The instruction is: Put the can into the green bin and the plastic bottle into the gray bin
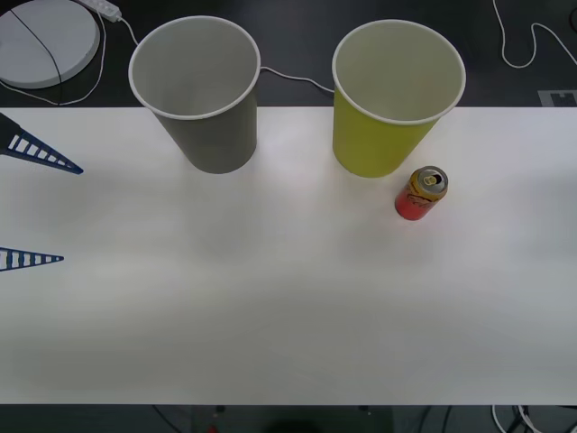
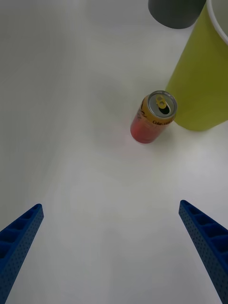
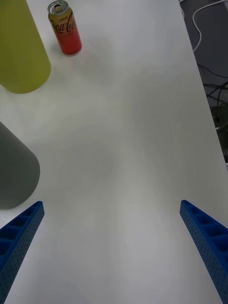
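So the left gripper (image 1: 36, 212) sits at the white table's (image 1: 270, 307) left edge, blue ribbed fingers spread wide. Next comes the big gray paper cup (image 1: 206, 99), then the yellow-green paper cup (image 1: 389, 104), both upright. The small red drink can (image 1: 421, 193) stands just beside the green one's base. The right gripper (image 2: 114, 251) hovers near it, jaws apart, holding nothing.

A lab-like test space: bare white table (image 1: 288, 316), loose cables (image 1: 532, 45) on dark floor.

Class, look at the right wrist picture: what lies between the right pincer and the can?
Nothing: bare white table runs from the open right pincer up to the upright can, which stands beside the green bin.
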Controlling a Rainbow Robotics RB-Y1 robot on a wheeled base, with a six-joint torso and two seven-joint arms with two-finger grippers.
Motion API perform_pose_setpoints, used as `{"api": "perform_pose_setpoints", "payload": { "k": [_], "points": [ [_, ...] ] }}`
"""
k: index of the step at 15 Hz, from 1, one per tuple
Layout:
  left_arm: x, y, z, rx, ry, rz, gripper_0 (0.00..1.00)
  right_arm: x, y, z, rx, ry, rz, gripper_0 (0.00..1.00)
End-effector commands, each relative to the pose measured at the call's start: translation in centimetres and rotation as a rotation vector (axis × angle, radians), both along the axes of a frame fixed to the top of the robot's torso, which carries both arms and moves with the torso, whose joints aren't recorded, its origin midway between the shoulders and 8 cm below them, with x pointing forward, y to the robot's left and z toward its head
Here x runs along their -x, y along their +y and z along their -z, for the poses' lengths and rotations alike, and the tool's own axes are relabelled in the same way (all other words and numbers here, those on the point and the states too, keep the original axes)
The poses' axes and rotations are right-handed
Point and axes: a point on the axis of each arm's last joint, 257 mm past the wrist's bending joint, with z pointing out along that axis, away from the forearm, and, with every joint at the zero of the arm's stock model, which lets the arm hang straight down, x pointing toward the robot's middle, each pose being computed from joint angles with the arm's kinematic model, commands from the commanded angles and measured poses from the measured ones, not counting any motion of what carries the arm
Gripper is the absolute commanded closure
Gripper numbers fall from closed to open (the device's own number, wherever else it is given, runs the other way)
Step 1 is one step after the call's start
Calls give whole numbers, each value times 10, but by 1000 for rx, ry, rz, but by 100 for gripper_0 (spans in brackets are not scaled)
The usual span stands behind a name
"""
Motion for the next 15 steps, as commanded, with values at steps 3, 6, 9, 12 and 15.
{"api": "perform_pose_setpoints", "payload": {
  "k": [3, 6, 9, 12, 15],
  "points": [
    [0, 0, 0, 0, 0, 0, 0, 0, 0, 0, 0, 0, 0, 0],
    [0, 0, 0, 0, 0, 0, 0, 4, 7, 5, -33, 12, -13, 0],
    [0, 0, 0, 0, 0, 0, 0, 8, 9, 10, -46, 22, -17, 0],
    [0, 0, 0, 0, 0, 0, 0, 9, 15, 22, -104, 14, 15, 0],
    [0, 0, 0, 0, 0, 0, 0, 10, 27, 33, -163, -8, 67, 0]
  ]
}}
